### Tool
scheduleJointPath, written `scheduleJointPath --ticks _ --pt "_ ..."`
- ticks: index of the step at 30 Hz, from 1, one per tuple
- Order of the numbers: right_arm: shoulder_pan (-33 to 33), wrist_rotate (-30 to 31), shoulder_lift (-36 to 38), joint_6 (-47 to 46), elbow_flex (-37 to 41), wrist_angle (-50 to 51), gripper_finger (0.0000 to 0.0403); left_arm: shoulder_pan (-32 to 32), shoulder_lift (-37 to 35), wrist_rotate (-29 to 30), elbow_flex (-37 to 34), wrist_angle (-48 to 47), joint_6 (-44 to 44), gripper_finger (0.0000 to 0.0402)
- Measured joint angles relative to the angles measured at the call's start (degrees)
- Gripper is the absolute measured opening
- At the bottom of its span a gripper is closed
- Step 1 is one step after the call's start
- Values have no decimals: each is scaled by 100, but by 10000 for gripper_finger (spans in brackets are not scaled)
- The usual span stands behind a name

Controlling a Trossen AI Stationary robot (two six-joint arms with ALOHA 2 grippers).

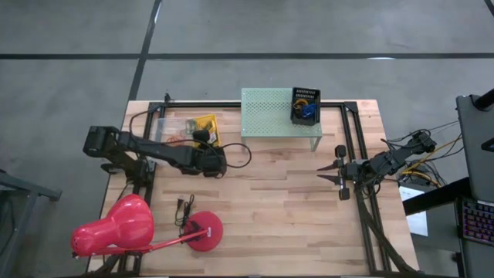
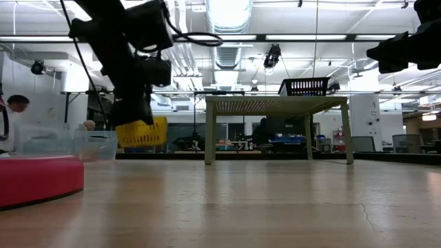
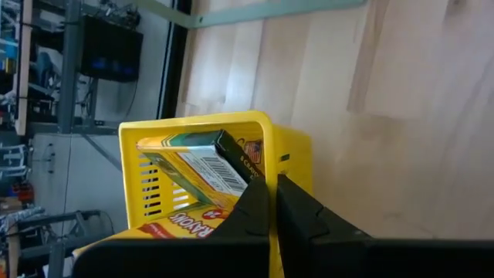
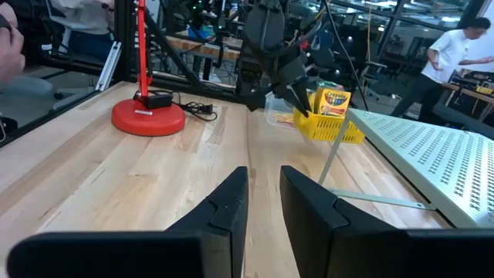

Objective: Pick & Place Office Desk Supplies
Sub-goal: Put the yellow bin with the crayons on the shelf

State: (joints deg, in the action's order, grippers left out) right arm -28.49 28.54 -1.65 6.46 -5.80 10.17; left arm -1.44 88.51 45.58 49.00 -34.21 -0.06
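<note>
Nearest you in the low view, at lower left, is the round red base of one pink desk lamp [image 2: 38, 178]; in the high view it lies at lower left of the counter [image 1: 278, 201]. Beyond it your left end effector [image 1: 202, 137] is pressed together, pinching the rim of one yellow basket [image 2: 142, 132] and holding it off the counter, upper left in the high view. You can see two crayon boxes [image 3: 208, 158] in it through the left wrist view. One clear plastic tub [image 2: 65, 141] sits just behind. Farther back stands one mint-green perforated shelf [image 1: 278, 112], carrying one black basket [image 1: 304, 103] with blue and orange items at its right end. Your right end effector [image 1: 330, 173] waits at right centre, fingers slightly spread, pinching nothing
</note>
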Motion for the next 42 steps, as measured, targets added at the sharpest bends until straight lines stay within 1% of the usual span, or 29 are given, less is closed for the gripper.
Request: scheduleJointPath --ticks 5,11,20,26,32,39,42 --pt "0 1 0 0 0 2 74 -1 0 -31 353 -349 33 3" --pt "4 1 0 0 0 2 82 -1 0 -324 851 -880 5 3" --pt "4 1 0 0 0 2 91 -1 0 -321 1527 -1538 9 4" --pt "2 1 0 0 0 0 85 0 0 -318 2021 -1966 139 5" --pt "-2 1 0 0 0 1 74 13 0 -315 2343 -1997 843 5" --pt "-1 1 0 0 0 2 68 16 0 -317 2641 -1682 1482 5" --pt "0 1 0 0 0 2 68 72 0 -319 2841 -1679 1575 6"
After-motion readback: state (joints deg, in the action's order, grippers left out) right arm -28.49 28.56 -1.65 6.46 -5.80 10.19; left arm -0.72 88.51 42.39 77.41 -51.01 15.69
